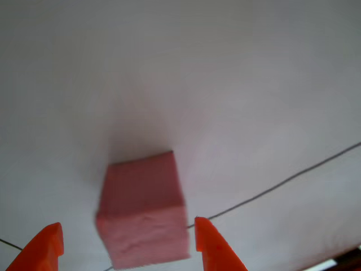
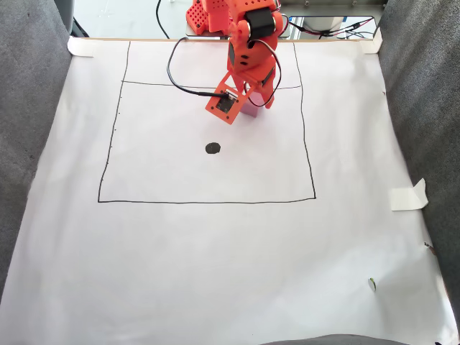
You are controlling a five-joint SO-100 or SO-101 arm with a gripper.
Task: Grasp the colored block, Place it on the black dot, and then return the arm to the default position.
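1. In the other view the gripper (image 1: 127, 248) is spread: its two orange fingertips (image 1: 45, 243) sit in the lower part of the frame, one on each side of the colored block (image 1: 144, 217), neither visibly pressing it.
2. The block rests on the white paper (image 1: 254, 84) in the lower centre, slightly nearer the right-hand tip; a thin drawn line (image 1: 282, 183) runs behind it.
3. In the fixed view the arm (image 2: 248, 57) leans over the block (image 2: 250, 109) near the top centre, and the black dot (image 2: 213, 148) lies below and left of it, well apart.
4. To grasp well, the block should probably be centred between the tips before closing, so it does not twist.
5. A black cable (image 2: 180, 79) loops left of the arm; nothing blocks the path to the dot.
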